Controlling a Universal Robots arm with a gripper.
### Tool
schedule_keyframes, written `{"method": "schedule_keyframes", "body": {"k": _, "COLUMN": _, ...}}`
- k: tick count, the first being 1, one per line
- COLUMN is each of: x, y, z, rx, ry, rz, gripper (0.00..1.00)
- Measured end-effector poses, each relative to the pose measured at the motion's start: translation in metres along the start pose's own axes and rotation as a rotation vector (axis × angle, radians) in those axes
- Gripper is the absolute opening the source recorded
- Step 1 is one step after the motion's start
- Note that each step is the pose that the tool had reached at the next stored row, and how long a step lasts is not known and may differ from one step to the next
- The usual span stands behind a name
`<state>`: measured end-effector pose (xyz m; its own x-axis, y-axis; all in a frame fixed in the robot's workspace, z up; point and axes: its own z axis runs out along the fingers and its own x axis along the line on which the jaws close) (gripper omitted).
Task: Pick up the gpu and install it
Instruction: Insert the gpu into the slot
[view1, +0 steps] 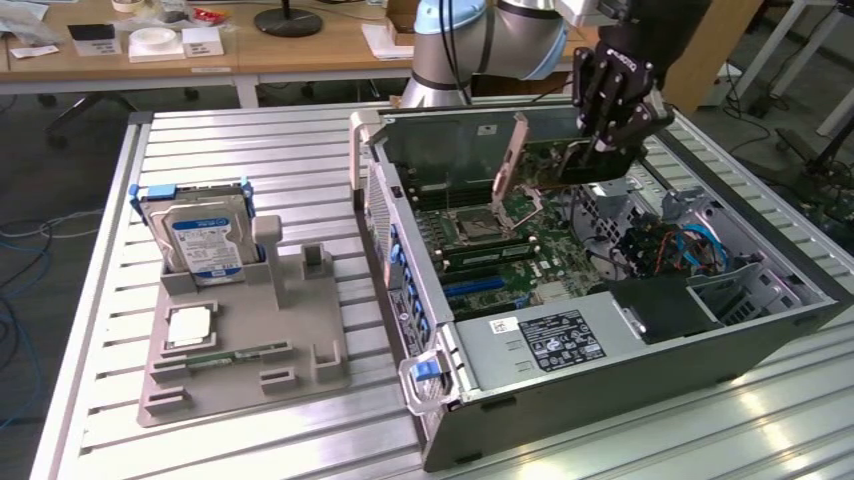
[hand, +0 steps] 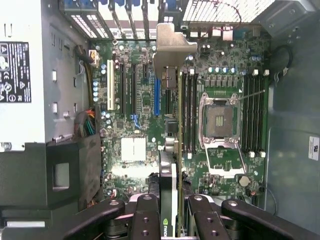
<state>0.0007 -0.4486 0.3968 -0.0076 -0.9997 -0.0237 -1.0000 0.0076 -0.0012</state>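
One black-fingered gripper (hand: 172, 202), I note, clamped on the thin, dark, silver-bracketed gpu (hand: 170, 47), held edge-on over the green motherboard (hand: 135, 115) inside the open grey computer case (view1: 641, 390).

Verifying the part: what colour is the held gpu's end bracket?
The end bracket of the gpu is silver-grey metal; wrist view shows it best.

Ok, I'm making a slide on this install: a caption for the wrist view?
Gripper holding the gpu edge-on over the motherboard of the open computer case.
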Motion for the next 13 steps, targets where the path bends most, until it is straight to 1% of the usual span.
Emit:
{"method": "schedule_keyframes", "body": {"k": 2, "x": 0.000, "y": 0.0058, "z": 0.0002, "rx": 0.0011, "ry": 0.0002, "rz": 0.000, "gripper": 0.27}}
{"method": "schedule_keyframes", "body": {"k": 4, "x": 0.000, "y": 0.0119, "z": 0.0004, "rx": 0.0038, "ry": 0.0001, "rz": 0.000, "gripper": 0.27}}
{"method": "schedule_keyframes", "body": {"k": 10, "x": 0.000, "y": 0.0131, "z": 0.0006, "rx": 0.0041, "ry": -0.0001, "rz": 0.000, "gripper": 0.27}}
{"method": "schedule_keyframes", "body": {"k": 13, "x": 0.000, "y": 0.0188, "z": 0.0020, "rx": 0.0041, "ry": 0.0000, "rz": 0.000, "gripper": 0.27}}
